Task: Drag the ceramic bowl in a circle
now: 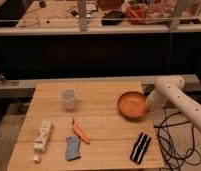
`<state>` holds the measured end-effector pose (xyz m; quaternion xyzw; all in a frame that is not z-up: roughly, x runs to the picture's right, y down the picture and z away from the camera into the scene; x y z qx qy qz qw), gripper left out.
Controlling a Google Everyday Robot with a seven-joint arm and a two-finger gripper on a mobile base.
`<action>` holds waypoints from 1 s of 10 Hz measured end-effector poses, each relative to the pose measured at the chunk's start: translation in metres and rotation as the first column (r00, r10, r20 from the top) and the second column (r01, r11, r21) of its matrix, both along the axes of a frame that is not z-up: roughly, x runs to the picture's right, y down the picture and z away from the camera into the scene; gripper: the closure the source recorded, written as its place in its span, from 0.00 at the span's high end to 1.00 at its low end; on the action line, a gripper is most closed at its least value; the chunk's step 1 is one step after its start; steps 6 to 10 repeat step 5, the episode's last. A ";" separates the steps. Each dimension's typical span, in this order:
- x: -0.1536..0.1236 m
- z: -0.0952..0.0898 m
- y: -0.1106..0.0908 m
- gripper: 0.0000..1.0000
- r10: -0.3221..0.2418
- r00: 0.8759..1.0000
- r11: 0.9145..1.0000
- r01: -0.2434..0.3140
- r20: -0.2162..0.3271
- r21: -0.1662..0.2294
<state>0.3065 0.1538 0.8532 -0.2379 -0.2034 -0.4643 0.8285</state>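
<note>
- The claw (148, 105) sits at the end of the white arm (176, 97), which reaches in from the right of the view. It is low at the right rim of the ceramic bowl (131, 104).
- The claw is shut, but it cannot be told whether it is clamped on the rim.
- The orange bowl stands upright on the wooden table (104, 122), directly left of the claw in the view.
- A clear plastic cup (68, 98) stands well to the claw's left, beyond the bowl.
- A carrot (80, 133) lies nearer the front and left of the claw, with a blue packet (72, 148) just beside it.
- A white bottle (42, 136) lies farther left still.
- A black striped object (140, 147) lies in front of the claw, near the table's front edge.
- Black cables (169, 140) trail on the floor, in front of the claw.
</note>
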 end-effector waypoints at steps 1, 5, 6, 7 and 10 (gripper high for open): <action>-0.013 -0.008 0.010 0.00 -0.017 1.000 1.000 0.017 0.006 -0.004; -0.093 -0.038 0.046 0.00 -0.099 0.991 0.995 0.099 0.085 -0.002; -0.093 -0.038 0.046 0.00 -0.099 0.991 0.995 0.099 0.085 -0.002; -0.093 -0.038 0.046 0.00 -0.099 0.991 0.995 0.099 0.085 -0.002; -0.093 -0.038 0.046 0.00 -0.099 0.991 0.995 0.099 0.085 -0.002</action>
